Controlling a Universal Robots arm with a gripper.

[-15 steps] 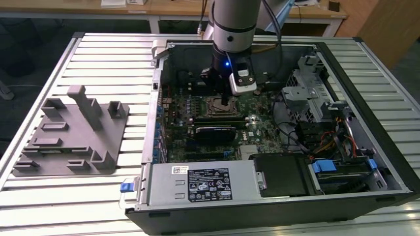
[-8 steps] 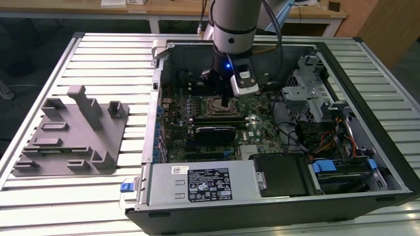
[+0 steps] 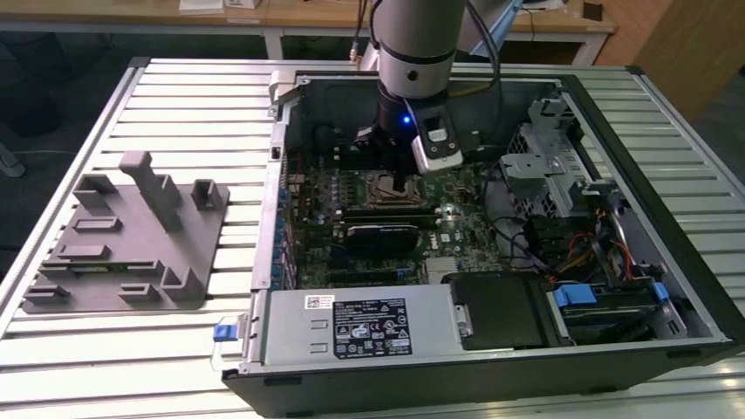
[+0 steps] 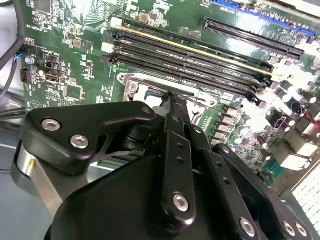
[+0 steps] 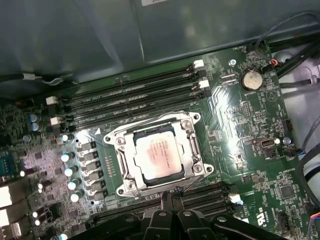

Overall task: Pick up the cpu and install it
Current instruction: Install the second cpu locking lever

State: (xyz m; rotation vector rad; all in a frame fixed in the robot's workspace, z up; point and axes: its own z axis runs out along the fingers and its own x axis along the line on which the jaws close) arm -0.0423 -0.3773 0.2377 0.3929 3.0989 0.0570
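Slatted metal bench (image 3: 174, 340), open computer case (image 3: 652, 288) lying on it, claw (image 3: 402, 175) down inside.

The cpu (image 5: 158, 156) sits flat in the socket frame (image 5: 124, 175) on the green motherboard (image 5: 235, 150), between memory slots (image 5: 135, 95) on two sides. Claw (image 4: 170, 100) hangs just above the socket edge, fingers drawn together, grasping nothing. Grey fixture (image 3: 128, 244) on the bench well apart from the case.

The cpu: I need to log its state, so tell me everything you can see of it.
The cpu is a flat square chip with a shiny pale metal top and a thin dark green rim. In the first wrist view it lies level inside the socket's metal frame on the green motherboard, between rows of memory slots. The gripper sits just beside the socket frame, not on the chip. Nothing else touches its top.
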